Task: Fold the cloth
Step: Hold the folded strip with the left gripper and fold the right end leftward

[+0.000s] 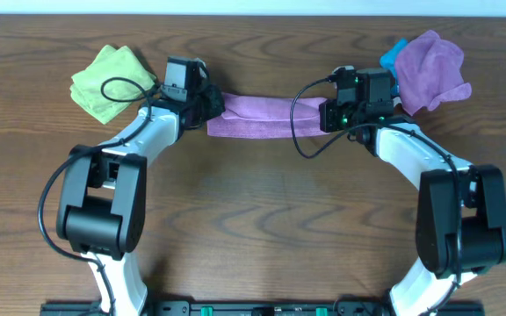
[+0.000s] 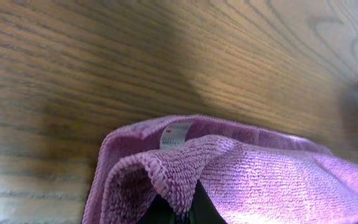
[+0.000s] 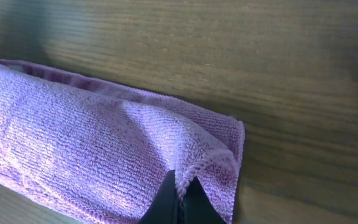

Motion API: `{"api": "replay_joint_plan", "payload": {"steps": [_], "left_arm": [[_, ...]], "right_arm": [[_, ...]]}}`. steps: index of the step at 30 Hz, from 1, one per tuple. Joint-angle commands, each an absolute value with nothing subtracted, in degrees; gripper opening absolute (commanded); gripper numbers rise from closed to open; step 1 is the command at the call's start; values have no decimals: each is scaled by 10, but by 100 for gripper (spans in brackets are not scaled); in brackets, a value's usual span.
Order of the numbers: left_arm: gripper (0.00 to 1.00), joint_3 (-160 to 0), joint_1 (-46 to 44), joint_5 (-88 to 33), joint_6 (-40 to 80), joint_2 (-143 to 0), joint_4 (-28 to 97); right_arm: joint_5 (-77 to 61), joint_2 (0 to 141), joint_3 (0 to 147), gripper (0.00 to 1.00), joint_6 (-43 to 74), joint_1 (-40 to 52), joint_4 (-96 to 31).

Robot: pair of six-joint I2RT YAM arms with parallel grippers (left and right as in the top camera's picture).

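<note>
cloth (image 1: 262, 117): strip between grippers | left gripper (image 1: 207, 110): clamped on its 9 o'clock end | right gripper (image 1: 325, 116): clamped on its 3 o'clock end

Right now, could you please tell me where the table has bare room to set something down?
Free: bare table between left arm and right arm, nearer than the lilac cloth; also the strip beyond it. Crowded: far corners, with green cloth and purple bundle.

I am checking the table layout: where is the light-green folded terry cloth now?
Overhead view: the light-green folded terry cloth lies at the far left of the wooden table, just left of the left gripper, apart from the lilac cloth.
</note>
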State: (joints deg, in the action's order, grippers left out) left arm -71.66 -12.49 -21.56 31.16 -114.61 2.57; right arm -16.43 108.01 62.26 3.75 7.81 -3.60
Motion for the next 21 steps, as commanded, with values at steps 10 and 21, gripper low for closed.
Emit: {"api": "replay_joint_plan", "payload": {"steps": [10,21], "left_arm": [[17,-719,-116,-186,319,-1183,6],[78,-763,-94,-192,281,-1176,61]], "right_arm": [[-133,1125,633,1,47,79,-34],[-137,1101,633,62,88,79,-39]]}}
